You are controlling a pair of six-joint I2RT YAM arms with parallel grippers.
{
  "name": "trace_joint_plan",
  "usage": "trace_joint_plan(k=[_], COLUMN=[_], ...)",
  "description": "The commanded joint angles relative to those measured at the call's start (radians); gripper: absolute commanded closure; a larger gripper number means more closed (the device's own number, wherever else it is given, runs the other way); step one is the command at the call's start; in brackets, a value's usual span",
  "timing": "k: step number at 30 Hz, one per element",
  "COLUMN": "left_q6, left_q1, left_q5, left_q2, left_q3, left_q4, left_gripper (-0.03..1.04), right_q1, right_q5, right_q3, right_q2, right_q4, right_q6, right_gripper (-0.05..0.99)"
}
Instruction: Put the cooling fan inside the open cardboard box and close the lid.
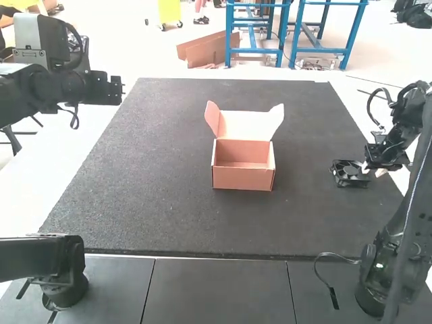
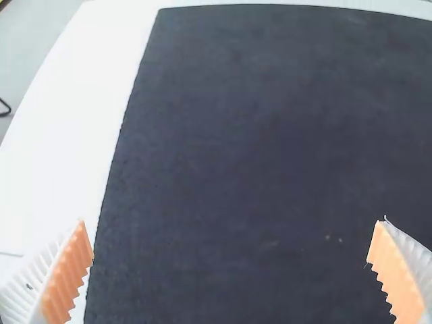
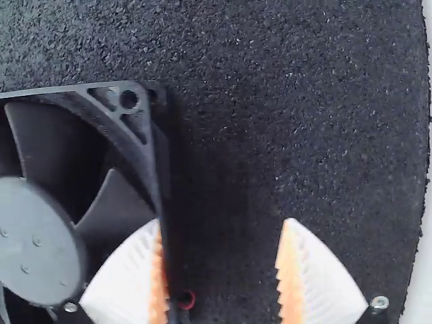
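My left jaws hang released over the desk's far-left corner. The open cardboard box (image 1: 243, 165) sits mid-desk. Near the right edge lies the cooling fan (image 1: 350, 173), my right jaws closing astride its frame wall. It looks light, rigid, thin-bladed: I'd pinch that wall.

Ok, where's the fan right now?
In the high view, the cooling fan sits on the mat to the right of the cardboard box, with the right gripper at its edge.

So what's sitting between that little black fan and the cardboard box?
Nothing. In the high view, the stretch of black mat between the fan and the open box is bare.
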Motion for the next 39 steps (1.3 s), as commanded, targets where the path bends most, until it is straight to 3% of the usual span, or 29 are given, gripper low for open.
trace_joint_plan(k=[1,2,5,7,12,14,16,21,24,27,31,36,39], left_q6=[0.013,0.013,0.013,0.014,0.014,0.014,0.014,0.014,0.013,0.013,0.013,0.014,0.016], left_q1=[-0.007,-0.006,-0.007,-0.006,-0.006,-0.007,-0.004,-0.001,-0.003,-0.007,-0.007,-0.007,-0.007], left_q5=[0.004,0.004,0.004,0.004,0.007,0.007,0.010,0.022,0.024,0.025,0.041,0.042,0.045], left_q2=[-0.002,-0.004,-0.007,-0.010,-0.018,-0.021,-0.022,-0.038,-0.067,-0.091,-0.105,-0.122,-0.128], left_q3=[0.029,0.029,0.029,0.029,0.030,0.024,0.015,-0.022,-0.046,-0.074,-0.105,-0.134,-0.148], left_q4=[0.018,0.021,0.030,0.037,0.052,0.055,0.058,0.086,0.119,0.133,0.127,0.127,0.138], left_gripper=[0.04,0.04,0.04,0.04,0.04,0.04,0.04,0.04,0.04,0.04,0.04,0.04,0.04], right_q1=[-0.003,-0.003,-0.003,-0.003,-0.003,-0.001,-0.001,0.066,0.150,0.250,0.437,0.701,0.828], right_q5=[-0.024,-0.037,-0.037,-0.048,-0.176,-0.208,-0.291,-0.363,-0.361,-0.340,-0.263,-0.153,-0.099], right_q3=[-0.005,-0.005,-0.013,-0.004,0.055,0.056,0.058,0.047,0.049,0.049,0.049,0.061,0.056], right_q2=[0.014,0.013,0.007,0.001,-0.087,-0.150,-0.222,-0.395,-0.484,-0.565,-0.601,-0.596,-0.567], right_q4=[-0.015,-0.018,-0.035,-0.037,-0.115,-0.159,-0.210,-0.328,-0.359,-0.337,-0.256,-0.230,-0.222], right_q6=[-0.005,-0.005,-0.005,0.044,0.163,0.166,0.165,0.225,0.330,0.499,0.740,0.898,0.946], right_gripper=[0.89,0.95,0.95,0.95,0.95,0.96,0.95,0.95,0.95,0.95,0.94,0.94,0.94])
